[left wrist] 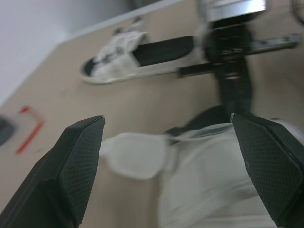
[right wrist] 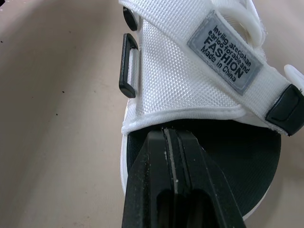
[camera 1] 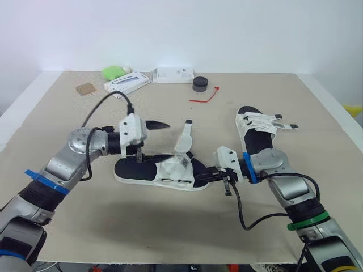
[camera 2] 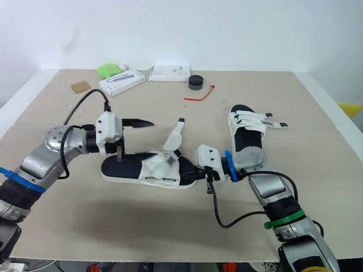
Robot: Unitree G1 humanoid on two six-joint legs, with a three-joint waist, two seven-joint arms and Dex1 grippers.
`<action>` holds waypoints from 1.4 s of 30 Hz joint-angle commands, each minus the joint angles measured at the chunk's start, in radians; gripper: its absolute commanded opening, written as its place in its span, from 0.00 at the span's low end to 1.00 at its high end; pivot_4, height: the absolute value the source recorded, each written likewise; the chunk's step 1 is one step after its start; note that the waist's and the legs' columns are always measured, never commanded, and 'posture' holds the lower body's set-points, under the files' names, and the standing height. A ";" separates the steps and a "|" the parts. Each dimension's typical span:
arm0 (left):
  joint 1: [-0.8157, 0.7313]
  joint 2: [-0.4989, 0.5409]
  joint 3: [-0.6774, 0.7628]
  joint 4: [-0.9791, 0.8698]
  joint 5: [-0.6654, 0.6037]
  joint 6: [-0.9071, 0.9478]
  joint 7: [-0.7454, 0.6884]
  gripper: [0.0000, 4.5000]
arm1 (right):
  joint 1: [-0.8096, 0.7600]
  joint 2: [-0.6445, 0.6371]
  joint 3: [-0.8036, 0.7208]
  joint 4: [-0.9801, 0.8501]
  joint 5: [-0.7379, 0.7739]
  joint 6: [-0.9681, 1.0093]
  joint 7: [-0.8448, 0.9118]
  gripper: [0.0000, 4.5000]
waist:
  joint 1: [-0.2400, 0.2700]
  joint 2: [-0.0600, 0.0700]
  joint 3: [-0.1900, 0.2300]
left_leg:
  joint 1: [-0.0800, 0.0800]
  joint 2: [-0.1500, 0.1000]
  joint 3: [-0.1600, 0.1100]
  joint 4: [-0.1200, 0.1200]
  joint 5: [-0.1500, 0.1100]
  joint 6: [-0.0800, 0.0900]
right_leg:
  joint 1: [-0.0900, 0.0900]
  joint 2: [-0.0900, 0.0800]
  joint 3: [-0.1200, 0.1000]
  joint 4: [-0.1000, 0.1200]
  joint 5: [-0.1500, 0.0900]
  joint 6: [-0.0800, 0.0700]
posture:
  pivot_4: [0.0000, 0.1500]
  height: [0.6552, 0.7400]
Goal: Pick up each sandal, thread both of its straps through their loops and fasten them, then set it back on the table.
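The near sandal (camera 1: 156,171) lies flat in the middle of the tabletop (camera 1: 68,124), and the rest is placed from it.

Well beyond it to the left, along the far edge, are a cork-coloured pad (camera 1: 86,89), a green object (camera 1: 113,71) partly cut off behind a white box (camera 1: 126,83), and a second white box (camera 1: 173,74).

The left gripper (camera 2: 138,138) hangs over the sandal's left end with its fingers wide apart and nothing between them. The upper finger (camera 1: 157,124) points toward the raised strap. The lower one is hard to pick out against the black footbed.

The sandal's white upper (camera 1: 173,170) sits mid-sole. One strap (camera 1: 185,135) stands up loose from it, unfastened. A black loop (right wrist: 128,66) shows on the upper's side, but I cannot tell whether the other strap passes through its loop.

At the sandal's right end, the right gripper (camera 1: 207,175) lies low over the footbed with its fingers pressed together. Their tips meet the hem of the upper, so whether they pinch anything is hidden.

Far beyond that end are a dark round object (camera 1: 199,84) and a red tie (camera 1: 205,96).

To the right and slightly farther back lies the second sandal (camera 1: 258,136), apart from the first, with its strap ends (camera 1: 283,122) sticking out sideways.
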 commanded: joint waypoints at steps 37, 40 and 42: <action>0.009 -0.164 0.130 -0.081 0.167 -0.021 -0.328 0.97 | -0.005 -0.004 -0.007 -0.019 -0.001 -0.009 -0.009 0.00 | 0.001 0.000 0.000 | 0.000 0.002 -0.001 0.000 0.000 0.001 | 0.000 0.001 0.003 0.000 0.000 0.001 | 1.00 1.00; 0.038 -0.144 0.130 -0.131 0.162 0.012 -0.348 0.97 | -0.007 -0.001 -0.004 -0.015 -0.003 -0.012 -0.007 0.00 | -0.001 0.000 0.000 | 0.001 0.002 -0.001 0.000 0.000 0.001 | 0.000 0.002 0.003 0.000 0.000 0.001 | 1.00 1.00; 0.060 -0.128 0.125 -0.153 0.171 0.019 -0.362 0.97 | -0.010 0.002 -0.004 -0.012 -0.005 -0.013 -0.006 0.00 | -0.001 0.000 0.000 | 0.001 0.003 -0.001 0.000 0.000 0.001 | 0.000 0.002 0.003 0.000 0.000 0.001 | 1.00 1.00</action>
